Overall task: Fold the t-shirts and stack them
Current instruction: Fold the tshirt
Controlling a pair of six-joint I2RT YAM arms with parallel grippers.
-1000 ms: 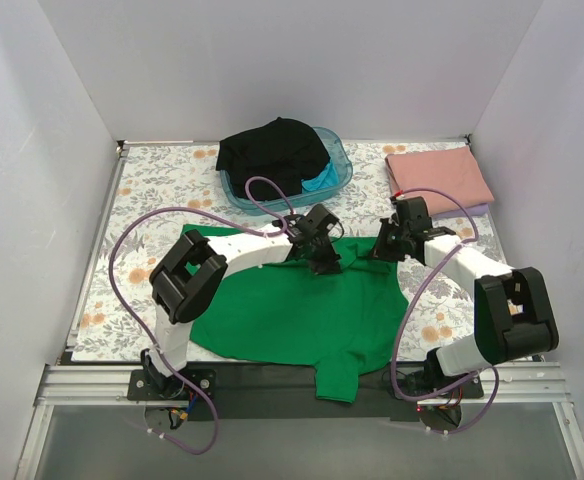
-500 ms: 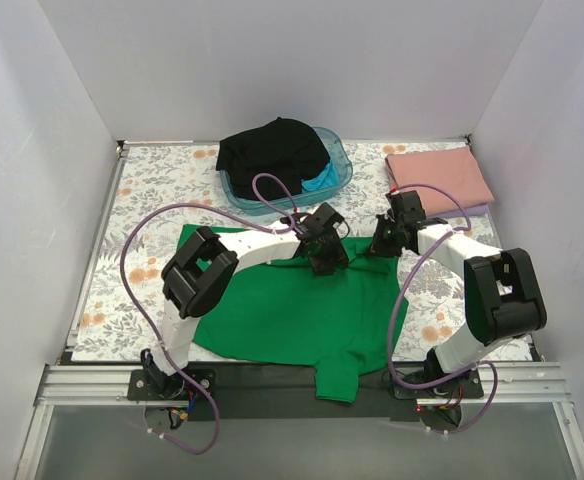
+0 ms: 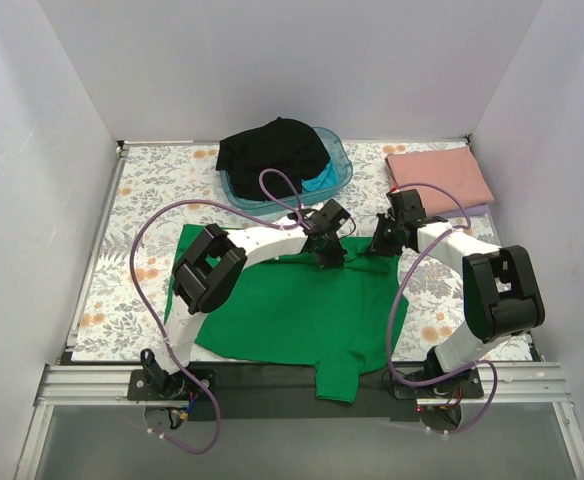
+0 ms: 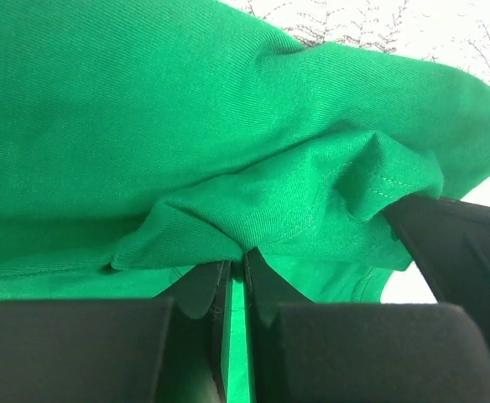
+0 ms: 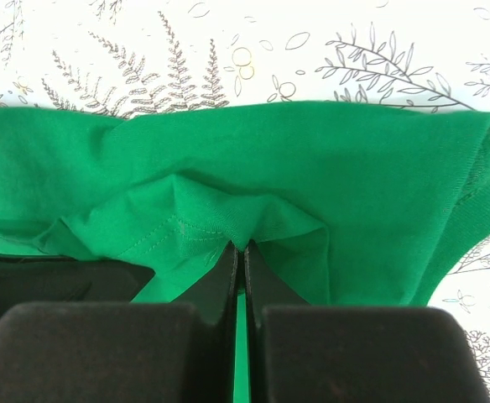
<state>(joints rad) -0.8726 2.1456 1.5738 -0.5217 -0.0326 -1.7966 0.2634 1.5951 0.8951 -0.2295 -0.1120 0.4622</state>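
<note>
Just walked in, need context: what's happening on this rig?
The green t-shirt lies spread on the floral table cover. The left pincer and right pincer are each shut on a pinch of its far edge. A folded pink t-shirt lies far right. A black garment fills the blue tub.

Place: you work in a robot lab test cell, not a home.
Walls: plain white panels point(image 3: 272, 60) stand beyond and on both sides of your left gripper point(image 3: 328, 257) and right gripper point(image 3: 378, 248).
Mount: behind the grippers, a metal rail point(image 3: 82, 382) carries both arm bases point(image 3: 177, 383).
Wiring: purple cables point(image 3: 187, 204) loop openly along the arms.
Table: a floral cover point(image 3: 162, 180) lies under the grippers.
</note>
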